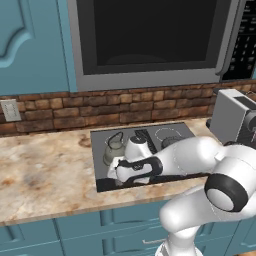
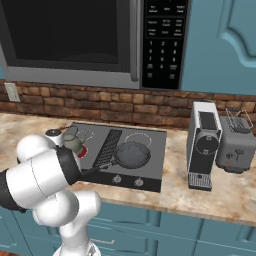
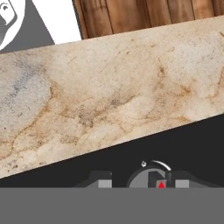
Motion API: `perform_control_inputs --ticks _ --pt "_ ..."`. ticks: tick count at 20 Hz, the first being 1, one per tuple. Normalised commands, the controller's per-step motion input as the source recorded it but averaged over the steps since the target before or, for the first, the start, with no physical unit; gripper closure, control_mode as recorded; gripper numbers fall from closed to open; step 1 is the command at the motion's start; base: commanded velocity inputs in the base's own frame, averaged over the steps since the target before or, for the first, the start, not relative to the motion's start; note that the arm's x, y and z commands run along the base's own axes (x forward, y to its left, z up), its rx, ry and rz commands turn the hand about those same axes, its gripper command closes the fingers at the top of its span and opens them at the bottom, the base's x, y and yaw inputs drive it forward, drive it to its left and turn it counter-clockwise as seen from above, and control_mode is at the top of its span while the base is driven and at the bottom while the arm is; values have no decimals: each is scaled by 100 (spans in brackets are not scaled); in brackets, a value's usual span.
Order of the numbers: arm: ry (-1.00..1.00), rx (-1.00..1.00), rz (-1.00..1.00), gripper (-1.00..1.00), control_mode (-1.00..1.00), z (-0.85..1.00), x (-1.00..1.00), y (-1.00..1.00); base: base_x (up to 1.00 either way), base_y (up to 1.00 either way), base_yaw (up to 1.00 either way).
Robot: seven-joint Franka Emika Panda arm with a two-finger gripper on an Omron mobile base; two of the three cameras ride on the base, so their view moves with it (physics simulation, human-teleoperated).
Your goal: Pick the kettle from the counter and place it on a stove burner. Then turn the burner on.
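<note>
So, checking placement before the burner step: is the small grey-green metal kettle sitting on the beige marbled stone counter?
No, the small grey-green metal kettle stands on the dark grey glass cooktop, not the stone.

Place: a home kitchen, rendered.
Worktop: beige-tan marbled stone counter [image 1: 45, 170] over teal cabinet fronts [image 1: 75, 230].
Cooking: dark grey glass cooktop [image 2: 150, 137] set into the slab, steel microwave [image 2: 75, 40] above.
Wall: red-brown brick backsplash [image 1: 100, 107].
Appliances: silver toaster [image 2: 236, 142]; beside it probably a white coffee machine [image 2: 203, 145].
</note>
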Motion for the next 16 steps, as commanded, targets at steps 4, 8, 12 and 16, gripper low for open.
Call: perform_control_inputs --ticks 4,8,12,16 --pt "0 0 0 100 -100 0 0 0 0 0 0" --pt "0 0 0 100 -100 0 0 0 0 0 0" --pt "-4 0 0 -100 -100 4 -2 0 0 0 0" --pt "-12 0 0 -100 -100 31 -4 0 0 0 0"
